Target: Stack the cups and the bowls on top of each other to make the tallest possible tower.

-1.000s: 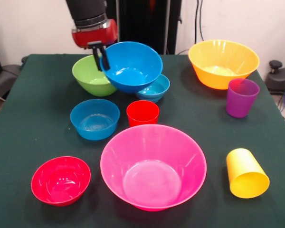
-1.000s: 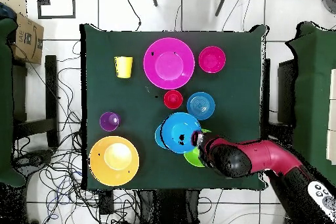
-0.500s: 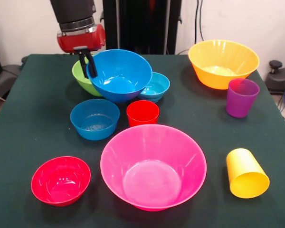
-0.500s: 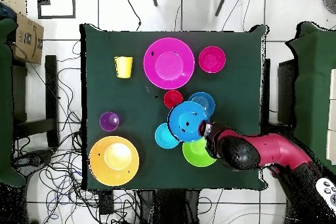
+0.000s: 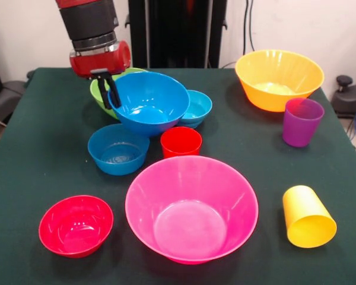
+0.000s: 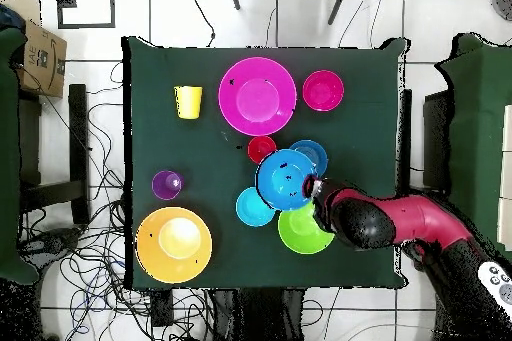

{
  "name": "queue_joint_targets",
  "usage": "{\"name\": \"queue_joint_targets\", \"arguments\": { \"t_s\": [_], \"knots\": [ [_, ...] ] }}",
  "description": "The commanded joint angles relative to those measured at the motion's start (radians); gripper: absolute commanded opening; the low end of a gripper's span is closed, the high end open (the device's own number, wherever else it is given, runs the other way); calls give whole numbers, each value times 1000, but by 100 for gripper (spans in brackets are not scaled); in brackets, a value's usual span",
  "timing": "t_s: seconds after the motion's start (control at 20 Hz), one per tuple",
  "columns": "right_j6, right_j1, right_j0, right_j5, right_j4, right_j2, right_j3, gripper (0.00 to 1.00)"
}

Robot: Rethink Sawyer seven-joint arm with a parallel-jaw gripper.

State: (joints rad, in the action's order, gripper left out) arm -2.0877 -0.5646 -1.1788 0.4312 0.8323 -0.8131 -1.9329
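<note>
The gripper (image 5: 112,94) pinches the rim of a glossy medium blue bowl (image 5: 149,102) — round, deep, tilted slightly — held above the green surface (image 5: 35,136) between the green bowl (image 5: 102,90) and the red cup (image 5: 180,141).

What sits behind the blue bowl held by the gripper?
In the front view, the green bowl and small light-blue bowl show at either side behind the held blue bowl. It covers most of the green bowl, so its inside is hidden.
</note>
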Motion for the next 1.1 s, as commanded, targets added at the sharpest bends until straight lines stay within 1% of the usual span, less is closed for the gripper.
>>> {"name": "queue_joint_targets", "arguments": {
  "t_s": [0.05,0.25,0.65,1.1],
  "knots": [
    [242,47,25,19,102,-2,97,0],
    [278,67,15,45,112,-9,123,0],
    [315,106,9,68,125,-11,166,0],
    [290,126,43,58,136,-3,174,0]
  ]
}}
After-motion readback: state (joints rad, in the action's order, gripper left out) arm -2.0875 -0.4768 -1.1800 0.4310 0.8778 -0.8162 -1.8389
